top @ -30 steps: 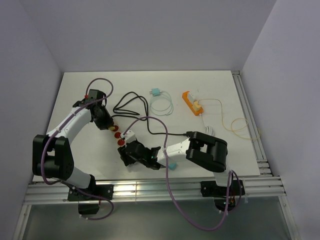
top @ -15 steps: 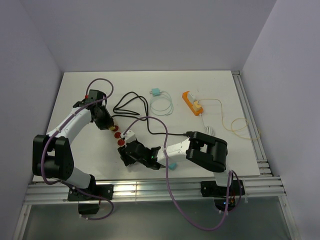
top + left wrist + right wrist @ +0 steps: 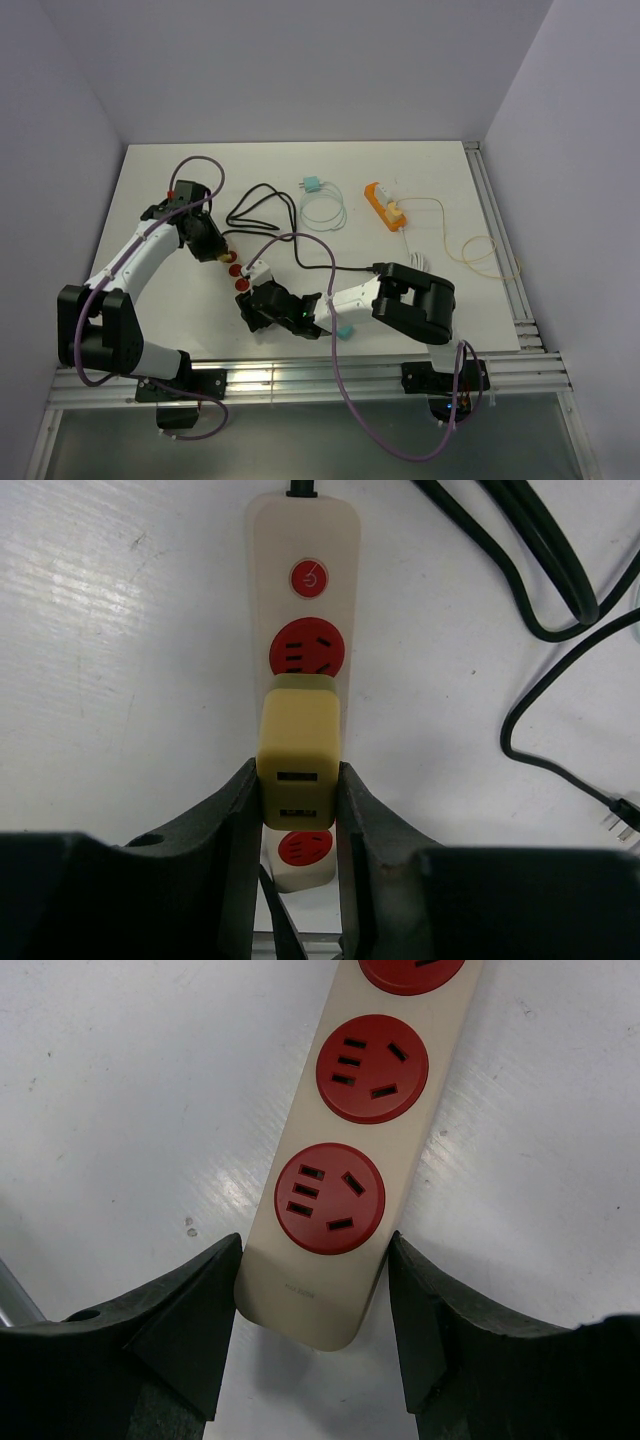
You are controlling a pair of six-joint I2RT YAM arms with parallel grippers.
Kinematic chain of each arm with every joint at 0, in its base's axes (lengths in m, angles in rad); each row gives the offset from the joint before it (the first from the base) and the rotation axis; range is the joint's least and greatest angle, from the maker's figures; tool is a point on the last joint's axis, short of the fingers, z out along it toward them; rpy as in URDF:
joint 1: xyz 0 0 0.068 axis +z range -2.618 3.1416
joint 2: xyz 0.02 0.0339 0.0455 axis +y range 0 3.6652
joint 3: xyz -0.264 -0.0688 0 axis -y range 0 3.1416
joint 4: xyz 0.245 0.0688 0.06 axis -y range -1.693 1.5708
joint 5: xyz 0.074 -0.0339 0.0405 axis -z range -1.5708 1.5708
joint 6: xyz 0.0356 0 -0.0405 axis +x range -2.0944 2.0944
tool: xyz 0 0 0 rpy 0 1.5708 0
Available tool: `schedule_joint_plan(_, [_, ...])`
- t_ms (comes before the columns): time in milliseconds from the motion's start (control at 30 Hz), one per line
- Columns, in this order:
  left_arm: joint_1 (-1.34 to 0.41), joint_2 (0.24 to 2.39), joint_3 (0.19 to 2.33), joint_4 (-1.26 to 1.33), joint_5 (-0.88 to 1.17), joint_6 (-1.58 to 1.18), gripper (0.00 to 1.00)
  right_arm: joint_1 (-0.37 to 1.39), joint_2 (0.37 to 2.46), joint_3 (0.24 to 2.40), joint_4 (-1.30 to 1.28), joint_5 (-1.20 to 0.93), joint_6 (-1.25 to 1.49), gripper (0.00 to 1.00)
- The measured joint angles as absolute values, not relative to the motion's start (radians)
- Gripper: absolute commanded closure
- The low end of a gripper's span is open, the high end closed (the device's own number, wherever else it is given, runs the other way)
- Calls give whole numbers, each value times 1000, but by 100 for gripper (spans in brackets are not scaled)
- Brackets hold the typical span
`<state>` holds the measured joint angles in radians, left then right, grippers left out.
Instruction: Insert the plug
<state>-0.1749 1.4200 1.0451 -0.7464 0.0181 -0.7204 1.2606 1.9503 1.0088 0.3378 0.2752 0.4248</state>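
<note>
A beige power strip (image 3: 238, 272) with red sockets lies on the white table. My left gripper (image 3: 210, 245) is shut on a yellow plug (image 3: 298, 750) and holds it upright over the strip's (image 3: 300, 540) middle socket. Its prongs are hidden. One free red socket (image 3: 310, 647) shows beyond the plug and another (image 3: 300, 848) shows below it. My right gripper (image 3: 258, 305) is shut on the near end of the strip (image 3: 330, 1270), one finger against each long side. Three empty sockets show in the right wrist view.
A black cable (image 3: 262, 205) loops behind the strip. A teal plug (image 3: 312, 186) with a coiled white cable lies mid-table. An orange power strip (image 3: 385, 207) with a yellowish cord lies to the right. A small teal block (image 3: 344, 331) lies near the front edge.
The left arm's shoulder and elbow have shifted a little outward and lower. The plug stays over the strip. The right arm has not moved.
</note>
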Motion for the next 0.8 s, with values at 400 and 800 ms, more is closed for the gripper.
schedule_joint_plan(400, [-181, 1434, 1027, -754, -1, -719, 100, 1261, 1950, 1009, 337, 273, 425, 100])
schedule_joint_plan(800, [-184, 1439, 1009, -717, -24, -719, 100, 1261, 1950, 1009, 337, 273, 425, 100])
